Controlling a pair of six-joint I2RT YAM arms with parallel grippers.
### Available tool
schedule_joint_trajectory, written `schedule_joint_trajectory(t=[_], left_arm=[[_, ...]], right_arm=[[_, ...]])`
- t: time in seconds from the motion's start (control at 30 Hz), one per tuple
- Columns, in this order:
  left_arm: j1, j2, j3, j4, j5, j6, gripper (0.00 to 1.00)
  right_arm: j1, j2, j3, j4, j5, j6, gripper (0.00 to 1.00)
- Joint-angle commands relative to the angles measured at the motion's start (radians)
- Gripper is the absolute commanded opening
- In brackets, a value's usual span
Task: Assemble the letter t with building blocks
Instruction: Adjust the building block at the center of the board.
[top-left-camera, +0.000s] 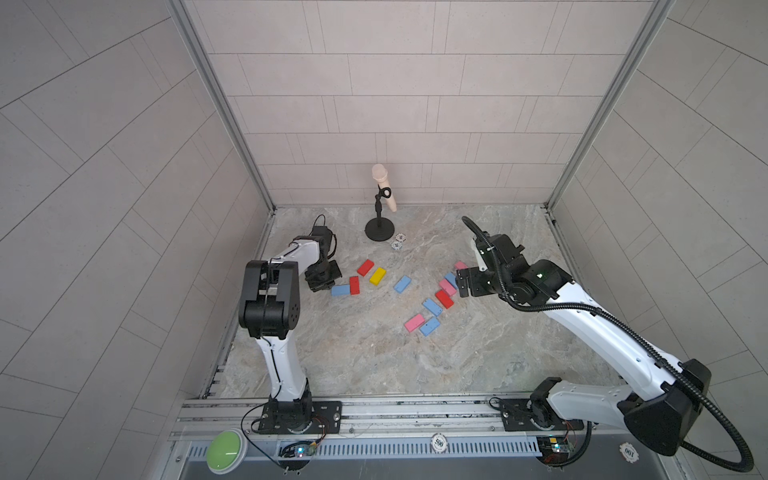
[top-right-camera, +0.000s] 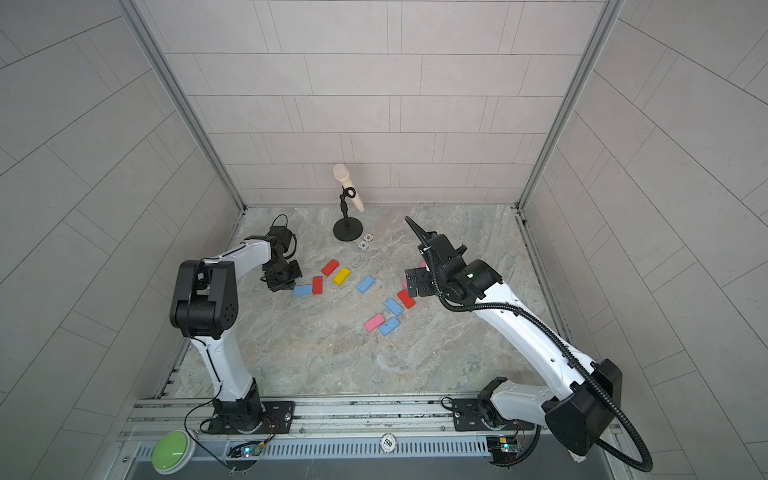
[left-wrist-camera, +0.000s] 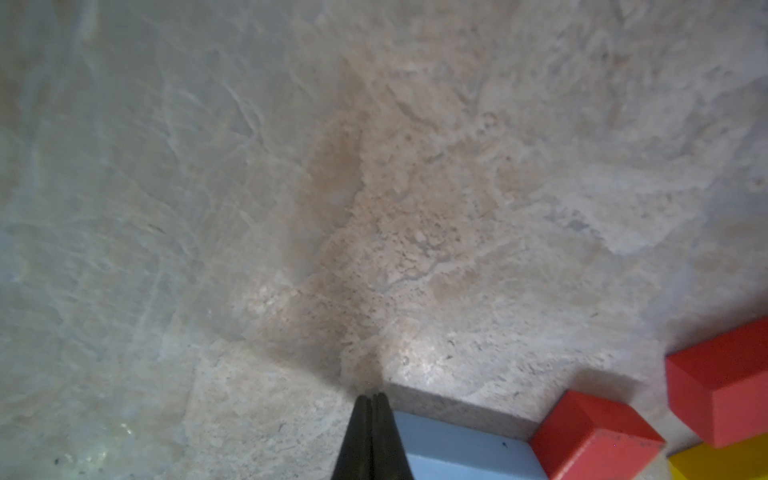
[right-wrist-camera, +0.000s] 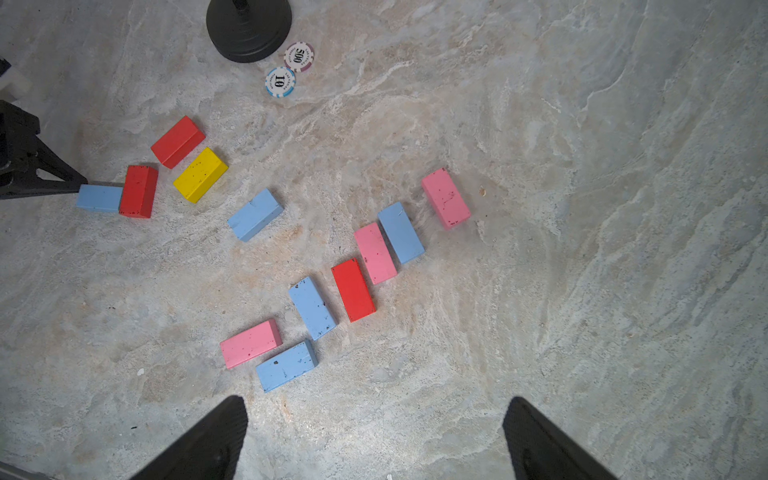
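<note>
Blocks (right-wrist-camera: 353, 289) are scattered flat on the table (right-wrist-camera: 582, 249). My left pincer (left-wrist-camera: 371, 401) is clenched, tip right against the end of a blue block (left-wrist-camera: 461, 449). My right pincer (right-wrist-camera: 374, 419) hangs spread wide, gripping nothing.

The right gripper (right-wrist-camera: 376, 401) shows two black fingers wide apart, nothing between them, above a grey-beige marbled tabletop (right-wrist-camera: 602, 208). Small flat rectangular building blocks (right-wrist-camera: 353, 289) lie scattered: pink, light blue and red in a loose diagonal band, a yellow block (right-wrist-camera: 200, 174) beside a red block (right-wrist-camera: 178, 141). The left gripper (right-wrist-camera: 62, 183), pinched to a point, meets a light blue block (right-wrist-camera: 99, 198) touching another red block (right-wrist-camera: 138, 191). Two white poker chips (right-wrist-camera: 299, 57) lie by a black round stand base (right-wrist-camera: 248, 29).
</note>
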Motion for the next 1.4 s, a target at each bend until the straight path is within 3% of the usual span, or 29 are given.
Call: schedule_joint_trajectory(t=[0.0,0.67,0.83,1.13,1.23,1.37], left_arm=[[-0.006,0.018,0.037,-0.015,0.0,-0.006,0.0],[-0.004,-0.046,-0.058,0.021,0.023,-0.051,0.0],[-0.001,-0.04,-0.026,-0.009,-0.004,-0.032,0.05],[0.023,-0.116,-0.012,0.01,-0.037,-0.023,0.28],[0.026,-0.2,-0.036,0.056,-0.024,-0.037,0.31],[0.028,-0.381,-0.099,0.167,0.0,-0.045,0.51]], right_arm=[[-0.001,-0.024,-0.006,-0.017,0.02,0.019,1.0],[0.0,-0.022,-0.013,-0.017,0.017,0.035,1.0],[0.0,-0.024,-0.018,-0.018,0.015,0.038,1.0],[-0.001,0.005,-0.029,-0.012,-0.038,0.052,1.0],[0.0,0.042,-0.007,-0.012,-0.069,0.083,1.0],[0.002,0.136,0.05,-0.03,-0.108,0.156,1.0]])
